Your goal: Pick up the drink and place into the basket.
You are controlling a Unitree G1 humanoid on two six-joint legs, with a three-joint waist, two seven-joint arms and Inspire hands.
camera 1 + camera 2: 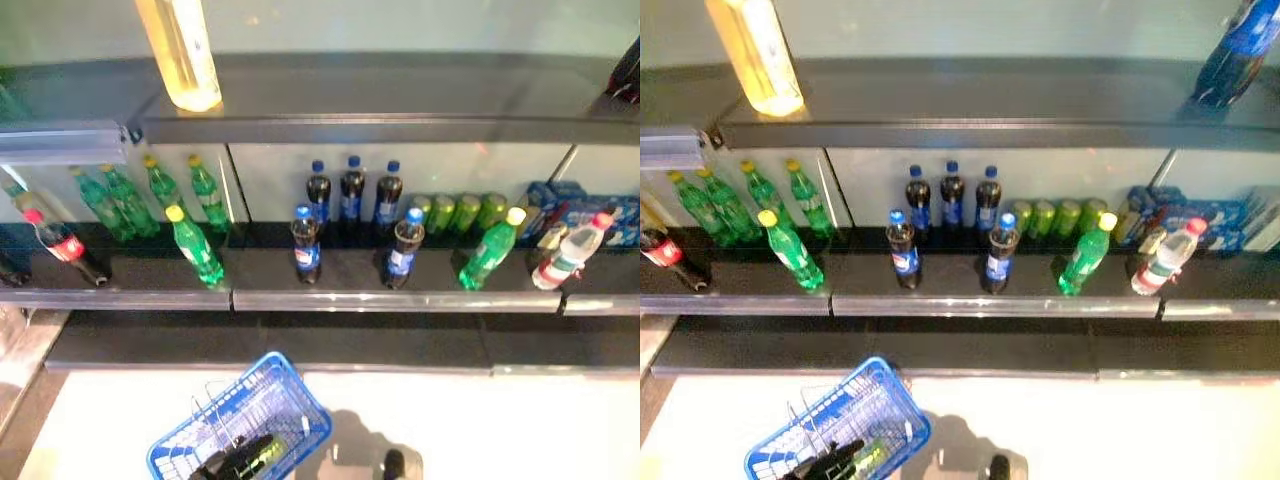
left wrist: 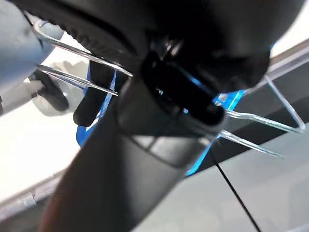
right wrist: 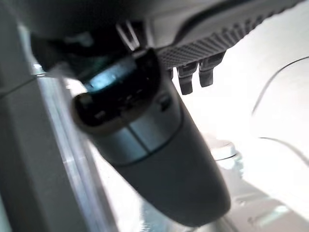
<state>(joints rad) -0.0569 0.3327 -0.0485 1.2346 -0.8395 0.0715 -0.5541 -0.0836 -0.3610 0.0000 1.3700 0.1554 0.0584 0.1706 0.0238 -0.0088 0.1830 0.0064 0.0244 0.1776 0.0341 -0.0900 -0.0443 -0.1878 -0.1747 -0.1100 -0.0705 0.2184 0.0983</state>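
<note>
Left eye view: your left hand (image 1: 235,462) sits at the lower edge, its dark fingers curled round the wire handles of the blue basket (image 1: 285,400), which hangs above the pale floor. The left wrist view confirms this grip, with the thin metal handles (image 2: 82,48) passing under the hand and blue rim showing beyond. Your drinks stand well apart from that hand, on the dark shelf (image 1: 400,298) ahead: cola bottles with blue caps (image 1: 306,243) at the middle, green bottles (image 1: 194,246) to the left and a leaning green bottle (image 1: 489,250) to the right. Your right hand (image 3: 193,77) appears only in its own wrist view, fingers relaxed and empty, near no bottle.
</note>
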